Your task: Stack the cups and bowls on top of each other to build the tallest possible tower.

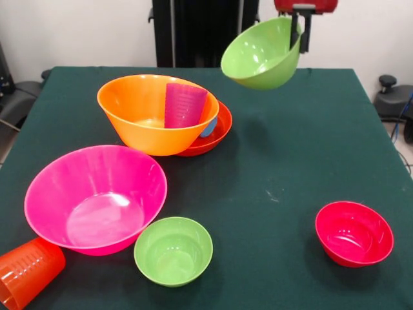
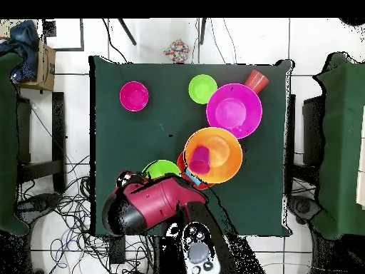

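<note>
My gripper (image 1: pixel 299 42) is shut on the rim of the medium lime green bowl (image 1: pixel 260 54) and holds it tilted, high above the table's far side. The bowl also shows in the overhead view (image 2: pixel 162 169), partly under the arm. The tower is the large orange bowl (image 1: pixel 150 116) resting on the shallow red-orange bowl (image 1: pixel 219 129), with the purple cup (image 1: pixel 184 105) standing in it and the blue cup (image 1: pixel 209 127) wedged at its side. The held bowl hangs right of the tower.
The large pink bowl (image 1: pixel 97 197), the small lime green bowl (image 1: pixel 173 250) and the small crimson bowl (image 1: pixel 353 232) stand apart at the table's near side. An orange cup (image 1: pixel 26 274) lies on its side at the near left corner.
</note>
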Available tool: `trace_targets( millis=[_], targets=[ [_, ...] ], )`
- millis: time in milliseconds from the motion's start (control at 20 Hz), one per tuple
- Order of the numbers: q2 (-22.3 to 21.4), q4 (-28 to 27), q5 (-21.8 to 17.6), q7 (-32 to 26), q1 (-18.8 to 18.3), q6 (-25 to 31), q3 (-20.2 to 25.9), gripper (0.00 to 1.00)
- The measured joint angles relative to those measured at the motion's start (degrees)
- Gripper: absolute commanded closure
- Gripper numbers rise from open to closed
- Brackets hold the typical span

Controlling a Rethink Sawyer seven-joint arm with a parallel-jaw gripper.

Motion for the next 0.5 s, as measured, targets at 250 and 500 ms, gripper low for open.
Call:
trace_targets(
  millis=[250, 500],
  targets=[
    [-5.2, 2.1, 5.5, -0.8, -6.4, 5.9, 6.1, 1.0],
    [-10.0, 2.5, 9.3, -1.8, -11.4, 11.3, 10.8, 1.0]
  ],
)
